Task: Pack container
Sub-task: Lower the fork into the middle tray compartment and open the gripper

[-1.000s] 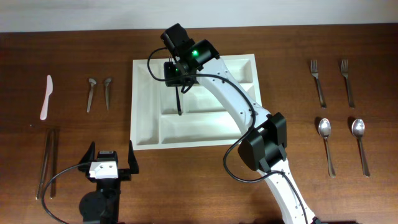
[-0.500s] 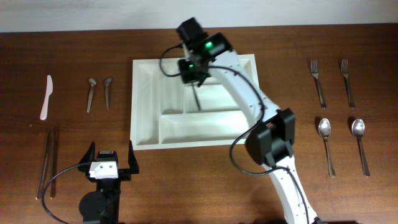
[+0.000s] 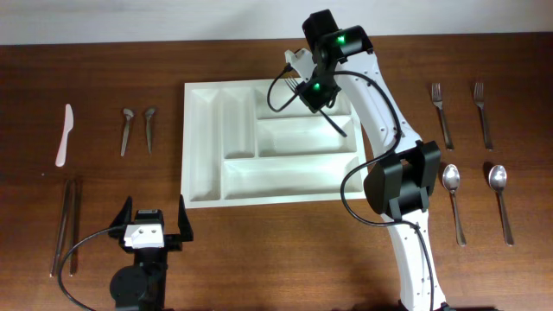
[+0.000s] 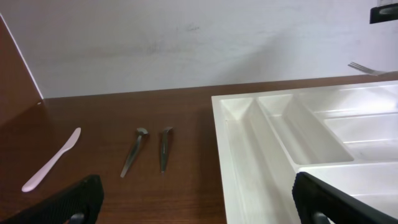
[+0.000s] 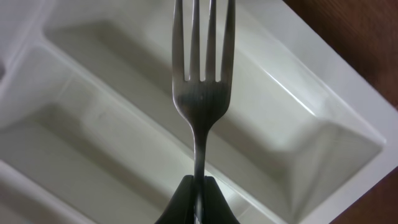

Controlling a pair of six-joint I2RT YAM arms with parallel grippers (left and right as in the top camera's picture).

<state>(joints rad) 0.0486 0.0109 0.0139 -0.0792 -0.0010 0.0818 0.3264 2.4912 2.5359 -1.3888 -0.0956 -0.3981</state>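
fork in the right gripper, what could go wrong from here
The right gripper pinches the slim silver metal fork only by its thin handle, so it could swivel or slip. The fork hangs slanted over a divider of the large white plastic tray; released now, it might land straddling that ridge.

Place: robot lab workstation.
Desk: bare brown wood desk (image 3: 259, 255), blank white wall (image 4: 186, 43) behind.
Arms: two cabled robot arms (image 3: 378, 91) at the near edge.
Cutlery: forks (image 3: 441, 112), spoons (image 3: 449, 177) laid in sorted pairs.
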